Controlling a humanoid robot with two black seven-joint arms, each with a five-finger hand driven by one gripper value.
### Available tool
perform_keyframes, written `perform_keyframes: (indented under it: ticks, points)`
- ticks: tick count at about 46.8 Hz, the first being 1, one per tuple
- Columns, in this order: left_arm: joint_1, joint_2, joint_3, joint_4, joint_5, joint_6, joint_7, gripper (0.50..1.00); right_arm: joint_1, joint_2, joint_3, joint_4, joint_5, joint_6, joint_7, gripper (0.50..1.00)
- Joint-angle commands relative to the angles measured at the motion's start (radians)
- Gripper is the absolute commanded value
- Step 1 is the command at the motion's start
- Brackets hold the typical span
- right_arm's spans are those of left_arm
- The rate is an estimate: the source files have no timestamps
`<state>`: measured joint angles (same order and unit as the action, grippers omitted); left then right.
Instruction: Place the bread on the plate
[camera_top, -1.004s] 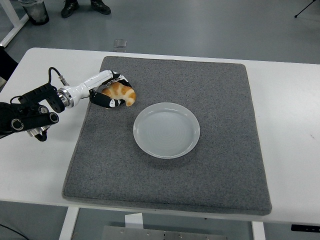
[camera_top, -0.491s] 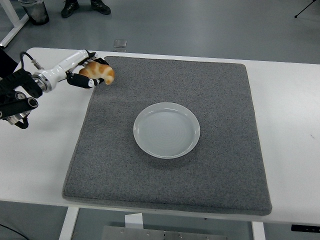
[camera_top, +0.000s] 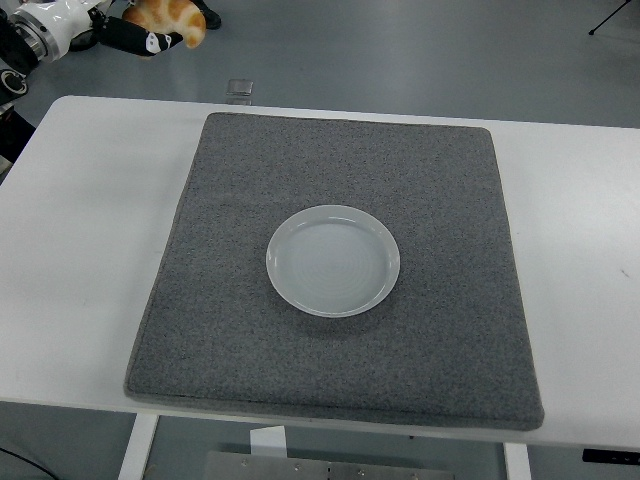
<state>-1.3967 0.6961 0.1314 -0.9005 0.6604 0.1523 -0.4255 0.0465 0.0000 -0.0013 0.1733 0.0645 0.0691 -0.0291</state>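
Note:
The bread (camera_top: 172, 18), a golden-brown croissant-like piece, is held high at the picture's top left, beyond the table's far left corner. My left hand (camera_top: 150, 30) is shut on it, black fingers curled under and around it, the white forearm reaching to the left edge. The empty white plate (camera_top: 333, 260) sits in the middle of the grey mat (camera_top: 450, 200). The hand and bread are far up and left of the plate. The right arm is out of view.
The grey mat covers most of the white table (camera_top: 80, 250). A small grey object (camera_top: 239, 87) lies on the floor past the table's far edge.
My left hand lifted the bread off the mat's far left part and carried it up and left, now past the table's far corner at the picture's top.

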Motion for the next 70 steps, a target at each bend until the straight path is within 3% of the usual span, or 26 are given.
perform_keyframes:
  ticks: [1,9,17,23,28,34,46,56,70]
  points:
    - [-0.022,-0.056,0.004,-0.015,0.002,0.001,0.016,0.5,0.0,0.0,0.0,0.0,0.0,0.0,0.0,0.952]
    - [-0.047,-0.107,0.007,-0.066,0.007,0.006,0.051,0.5,0.0,0.0,0.0,0.0,0.0,0.0,0.0,0.954]
    - [-0.065,-0.124,0.007,-0.208,0.022,0.015,0.065,0.5,0.001,0.0,0.0,0.0,0.002,0.0,0.0,0.952]
    - [-0.051,-0.122,0.008,-0.362,0.134,0.049,0.065,0.5,0.0,0.0,0.001,0.0,0.002,0.0,0.0,0.952]
    - [-0.001,-0.133,0.007,-0.411,0.266,0.093,0.063,0.5,0.0,0.0,0.0,0.0,0.0,0.0,0.0,0.952]
    - [0.08,-0.185,0.005,-0.417,0.375,0.145,0.062,0.5,0.0,0.0,0.0,0.0,0.001,0.0,0.0,0.952]
    - [0.203,-0.208,0.005,-0.411,0.527,0.22,0.048,0.5,0.0,0.0,0.0,0.0,0.001,0.0,0.0,0.952]
    - [0.274,-0.259,0.005,-0.362,0.57,0.271,0.037,0.5,0.0,0.0,0.0,0.0,0.0,0.0,0.0,0.952]
    - [0.334,-0.297,0.005,-0.273,0.591,0.282,0.036,0.5,0.0,0.0,0.0,-0.003,0.0,0.0,0.0,0.952]
